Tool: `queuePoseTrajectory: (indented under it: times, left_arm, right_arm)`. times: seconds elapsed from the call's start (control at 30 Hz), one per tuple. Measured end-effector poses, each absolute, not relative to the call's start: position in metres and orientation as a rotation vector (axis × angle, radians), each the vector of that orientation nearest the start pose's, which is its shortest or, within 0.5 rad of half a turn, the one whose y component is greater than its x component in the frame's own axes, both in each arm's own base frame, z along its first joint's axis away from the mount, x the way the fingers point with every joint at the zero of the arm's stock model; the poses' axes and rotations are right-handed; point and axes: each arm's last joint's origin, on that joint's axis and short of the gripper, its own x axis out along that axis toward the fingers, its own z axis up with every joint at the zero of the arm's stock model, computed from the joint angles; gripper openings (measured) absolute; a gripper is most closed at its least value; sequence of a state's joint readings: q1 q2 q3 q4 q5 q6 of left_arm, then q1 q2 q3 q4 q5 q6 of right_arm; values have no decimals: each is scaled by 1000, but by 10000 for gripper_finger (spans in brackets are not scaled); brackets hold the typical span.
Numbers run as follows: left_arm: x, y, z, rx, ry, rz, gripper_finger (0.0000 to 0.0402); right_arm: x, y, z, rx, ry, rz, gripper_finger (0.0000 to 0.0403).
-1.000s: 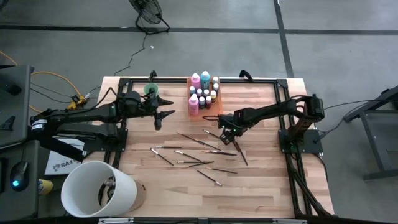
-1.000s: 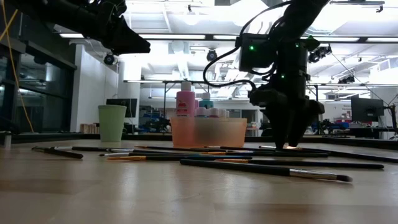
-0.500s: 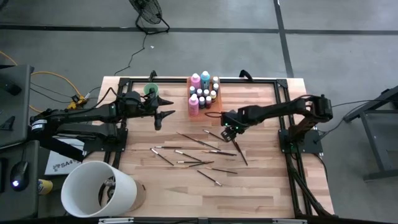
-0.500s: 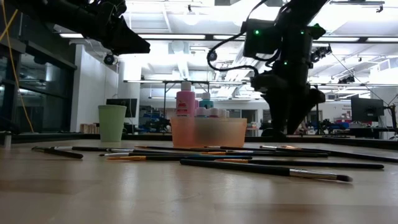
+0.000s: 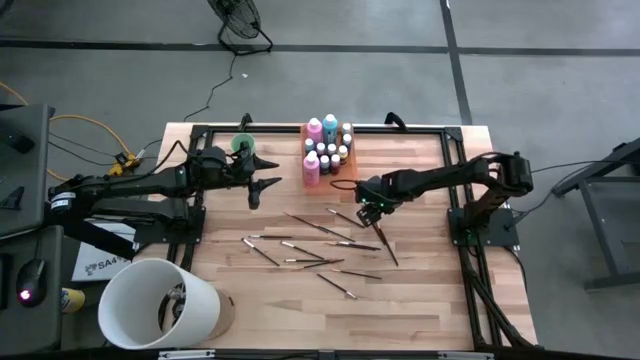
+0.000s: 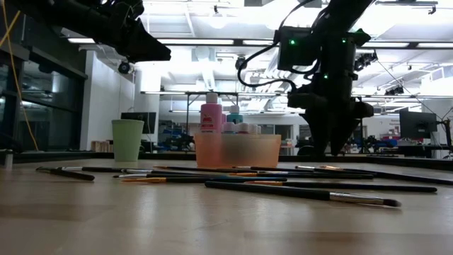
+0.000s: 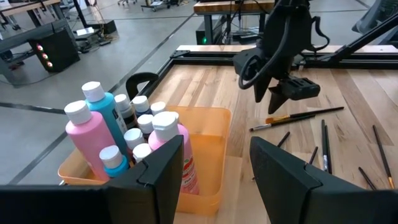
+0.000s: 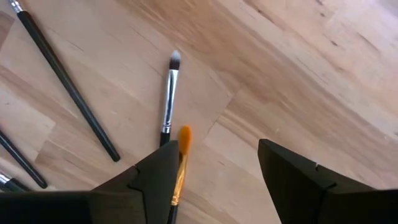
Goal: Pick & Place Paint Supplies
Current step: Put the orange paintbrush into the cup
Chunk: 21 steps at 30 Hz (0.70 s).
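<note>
A pale wooden slatted table (image 5: 420,300) inside a black frame carries the work, with a bright workshop beyond it. The right gripper (image 5: 371,208) hangs low over the loose thin dark-handled brushes (image 5: 318,238) scattered across the table's middle, its fingers spread and empty, an orange-tipped brush (image 8: 180,163) and a grey-tipped brush (image 8: 168,99) lying just ahead of them. A good pick likely means straddling one handle squarely and closing on it alone, since neighbouring brushes lie close and some cross. The left gripper (image 5: 256,192) waits open near the translucent orange tray (image 7: 214,132) of pink and teal plastic bottles (image 7: 99,134). A mint-green cup (image 6: 127,140) stands apart, beside that arm.
</note>
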State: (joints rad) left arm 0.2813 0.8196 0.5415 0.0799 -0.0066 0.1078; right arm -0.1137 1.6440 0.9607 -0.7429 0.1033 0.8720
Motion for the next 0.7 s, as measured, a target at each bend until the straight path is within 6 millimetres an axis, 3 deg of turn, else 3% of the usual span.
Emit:
queuePoseTrajectory:
  times: [0.7]
  left_arm:
    - [179,52,268,79,212,276,180]
  right_arm:
    - [280,-29,150,719,1264,-824,215]
